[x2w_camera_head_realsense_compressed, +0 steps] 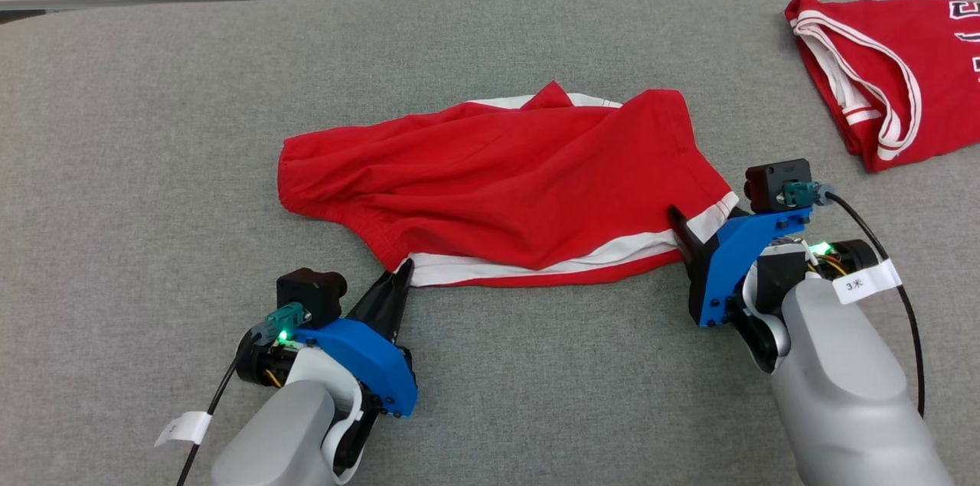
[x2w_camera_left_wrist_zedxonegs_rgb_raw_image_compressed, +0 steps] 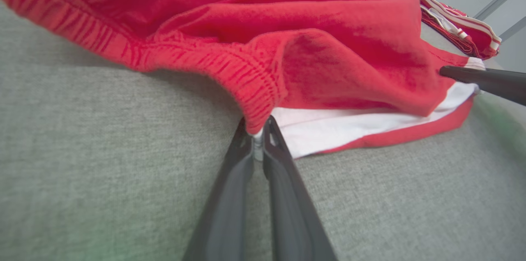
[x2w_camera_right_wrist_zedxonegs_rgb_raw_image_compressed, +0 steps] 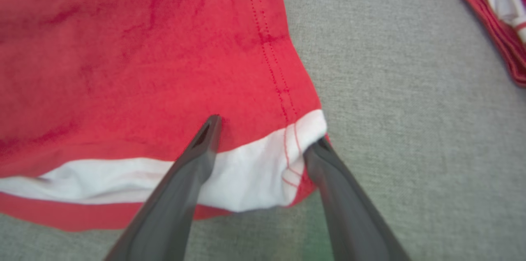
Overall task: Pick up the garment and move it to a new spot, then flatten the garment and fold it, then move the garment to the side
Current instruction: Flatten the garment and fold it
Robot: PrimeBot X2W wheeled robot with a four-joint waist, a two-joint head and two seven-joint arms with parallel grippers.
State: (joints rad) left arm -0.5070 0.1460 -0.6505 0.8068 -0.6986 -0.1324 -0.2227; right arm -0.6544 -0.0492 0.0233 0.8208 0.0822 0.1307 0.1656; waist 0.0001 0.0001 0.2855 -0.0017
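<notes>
I have the grey table (x2w_camera_head_realsense_compressed: pixel 153 126) running across the whole head view. The red shorts (x2w_camera_head_realsense_compressed: pixel 521 180) lie near its middle, crumpled and spread sideways, with a white band (x2w_camera_head_realsense_compressed: pixel 536 260) along the edge nearest me. A red jersey (x2w_camera_head_realsense_compressed: pixel 880 73) with white trim lies well apart from them, at the table's far right.

My left forearm (x2w_camera_head_realsense_compressed: pixel 283 440) and right forearm (x2w_camera_head_realsense_compressed: pixel 850 379) come up from the bottom, one toward each near corner of the shorts.

The left gripper (x2w_camera_head_realsense_compressed: pixel 398 275) sits at the left end of the white band. On its wrist view I see the two fingers pressed together, with a scrap of white cloth pinched between the tips just under the ribbed waistband (x2w_camera_left_wrist_zedxonegs_rgb_raw_image_compressed: pixel 197 59). It is clamped on that corner of the shorts.

The right gripper (x2w_camera_head_realsense_compressed: pixel 685 233) is at the band's right end, with its fingers spread wide. On its wrist view one finger lies over the red cloth just above the band, and the other stands against the outer side of the corner. The corner sits between them, unpinched, resting on the table.

On the left wrist view, one dark finger of the right gripper reaches the band's far end.
</notes>
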